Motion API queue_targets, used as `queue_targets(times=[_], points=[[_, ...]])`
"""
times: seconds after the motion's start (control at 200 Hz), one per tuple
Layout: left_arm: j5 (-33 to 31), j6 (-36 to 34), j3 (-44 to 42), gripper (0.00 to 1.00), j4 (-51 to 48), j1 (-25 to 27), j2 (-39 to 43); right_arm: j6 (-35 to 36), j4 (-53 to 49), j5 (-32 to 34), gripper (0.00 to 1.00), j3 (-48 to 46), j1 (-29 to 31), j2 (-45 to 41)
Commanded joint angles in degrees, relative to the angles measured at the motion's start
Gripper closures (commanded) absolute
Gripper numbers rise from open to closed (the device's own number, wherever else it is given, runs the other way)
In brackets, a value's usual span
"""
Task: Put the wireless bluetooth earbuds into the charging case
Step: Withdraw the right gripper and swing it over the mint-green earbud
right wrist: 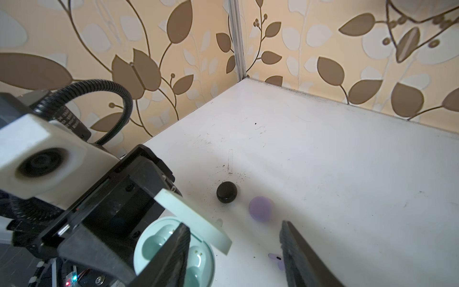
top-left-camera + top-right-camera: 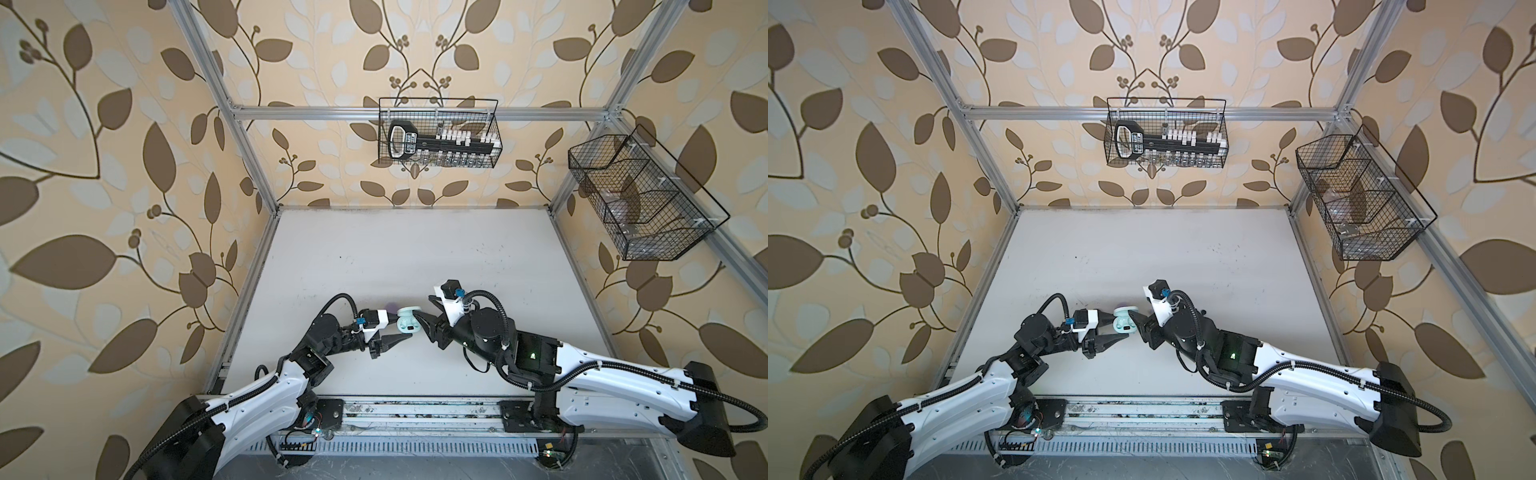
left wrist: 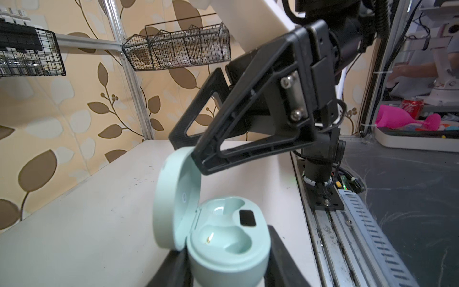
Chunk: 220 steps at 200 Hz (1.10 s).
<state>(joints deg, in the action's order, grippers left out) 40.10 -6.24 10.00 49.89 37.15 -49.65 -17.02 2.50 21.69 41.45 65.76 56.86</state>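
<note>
1. Two tools meet over the near middle of the surface (image 2: 374, 257). The left tool (image 2: 400, 330) is clamped on the base of the mint charging case (image 3: 223, 251).
2. The lid (image 3: 173, 198) of that case stands raised. Both moulded sockets (image 3: 223, 238) in the base are open to view, and gold contacts show in one.
3. The right tool (image 1: 233, 225) has its jaws apart. One finger tip sits at the lid's upper edge, and the other finger reaches out over the surface.
4. One lavender earbud (image 1: 274, 258) lies on the surface just beside that outer finger, partly hidden by it.
5. A closed black case (image 1: 226, 192) and a blurred lavender case (image 1: 260, 208) lie near each other on the surface, beyond the mint lid and not touching.
6. I cannot make out the remaining earbuds in any view.
</note>
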Motion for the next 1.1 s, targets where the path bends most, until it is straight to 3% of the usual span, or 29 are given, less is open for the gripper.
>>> queue_targets(times=[0.0,0.23,0.46,0.58,0.77,0.95,1.095], points=[[1.1,7.1,0.5,1.00,9.4,0.3,-2.2,-3.0,-2.1,2.0,0.40,3.3,-0.5,-0.5],[-3.4,18.1,-0.9,1.00,21.7,0.2,-6.9,-6.2,-5.5,1.3,0.40,6.9,-0.5,-0.4],[-5.6,22.7,-2.3,1.00,21.5,0.2,-6.0,-7.8,-10.5,1.3,0.40,11.6,-0.4,-0.8],[-8.8,24.4,-4.6,1.00,15.5,0.2,-0.4,-11.2,-15.8,5.1,0.41,12.4,0.2,-2.9],[-20.8,21.3,-5.8,1.00,-3.5,-0.2,15.0,-22.3,-17.8,11.0,0.45,3.6,3.7,-6.6],[-23.3,27.0,-9.5,1.00,-0.2,-7.7,17.0,-30.6,-10.8,9.5,0.44,-6.4,5.9,-4.2],[-22.5,29.3,-9.9,1.00,3.4,-10.2,14.5,-32.8,-4.8,5.8,0.44,-7.5,6.1,6.4]])
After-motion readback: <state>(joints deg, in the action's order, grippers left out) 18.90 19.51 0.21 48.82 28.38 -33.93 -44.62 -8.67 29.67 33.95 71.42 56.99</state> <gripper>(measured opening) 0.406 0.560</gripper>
